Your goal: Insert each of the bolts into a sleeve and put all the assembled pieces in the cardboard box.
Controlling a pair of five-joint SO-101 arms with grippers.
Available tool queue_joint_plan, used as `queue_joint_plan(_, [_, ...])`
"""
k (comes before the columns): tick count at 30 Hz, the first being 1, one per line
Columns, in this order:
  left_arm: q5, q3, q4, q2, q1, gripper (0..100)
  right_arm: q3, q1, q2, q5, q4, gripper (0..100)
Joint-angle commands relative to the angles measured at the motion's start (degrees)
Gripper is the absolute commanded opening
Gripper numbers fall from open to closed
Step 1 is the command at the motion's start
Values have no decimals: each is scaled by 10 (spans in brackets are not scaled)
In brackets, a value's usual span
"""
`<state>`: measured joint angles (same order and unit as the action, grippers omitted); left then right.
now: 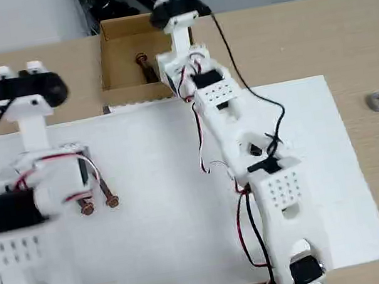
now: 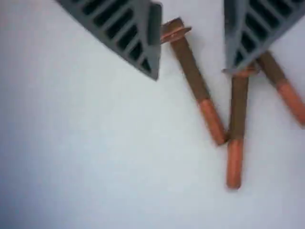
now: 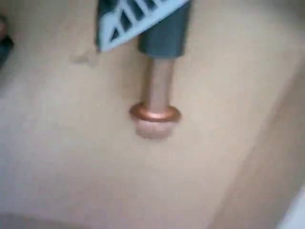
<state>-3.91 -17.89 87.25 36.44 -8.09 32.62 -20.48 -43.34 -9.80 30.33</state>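
Bolts point(image 1: 87, 207), two of them, lie lower left in the high view on the white sheet point(image 1: 166, 225) beside your left arm point(image 1: 34, 188). The cardboard box point(image 1: 109, 36) sits top centre with your right arm point(image 1: 247, 140) ending inside it. In the left wrist view, your left gripper point(image 2: 190, 71) is spread above three bolts, upper right. In the right wrist view, your right gripper point(image 3: 159, 45), top centre, is open over a sleeved bolt point(image 3: 156, 102) on the box floor.
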Motion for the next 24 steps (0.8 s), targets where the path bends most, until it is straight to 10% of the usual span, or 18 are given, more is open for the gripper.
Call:
queue_joint_plan(1, [-7,19,-14,-62,-29,87,28,15,93,-24,94,154])
queue_joint_plan(24, [59,25,-11,-288,-33,84,28,54,331,-25,555,152])
